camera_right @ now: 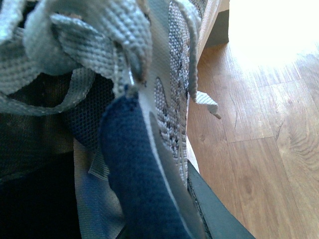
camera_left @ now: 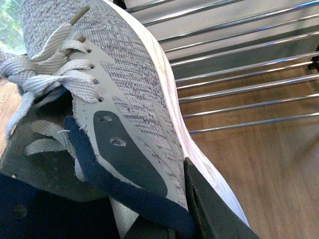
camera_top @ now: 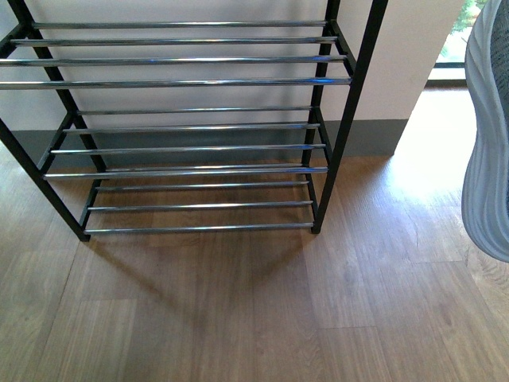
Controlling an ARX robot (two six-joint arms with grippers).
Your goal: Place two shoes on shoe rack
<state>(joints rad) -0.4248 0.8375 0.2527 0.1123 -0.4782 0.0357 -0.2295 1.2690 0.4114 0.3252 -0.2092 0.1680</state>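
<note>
Front view: the shoe rack (camera_top: 191,82) shows three tiers of chrome bars, none carrying a shoe. The right shoe (camera_top: 487,143) (right by the arm that carries it, not by the foot) hangs in the air at the picture's right edge, white ribbed sole facing the camera, well out past the rack's right frame. I judge it has to come across over a tier before it is lowered. Each shoe should land sole-flat across at least two bars, since on one bar it would tip through the gap. Neither hand shows here. The rack stands on a wooden floor (camera_top: 238,318) against a white wall (camera_top: 406,64) with grey skirting (camera_top: 370,137). A window (camera_top: 461,32) throws bright light on the boards.

Left wrist view: the left hand (camera_left: 174,219) is clamped on the collar of the left shoe (camera_left: 134,84), one dark finger (camera_left: 214,209) against the sole's side, the other out of sight. The bars lie just beyond the shoe, so it is near the rack but not on it.

Right wrist view: the right hand (camera_right: 184,209) is closed on its shoe's navy-lined collar. Beyond it are sunlit boards and a corner of the wall with its skirting.
</note>
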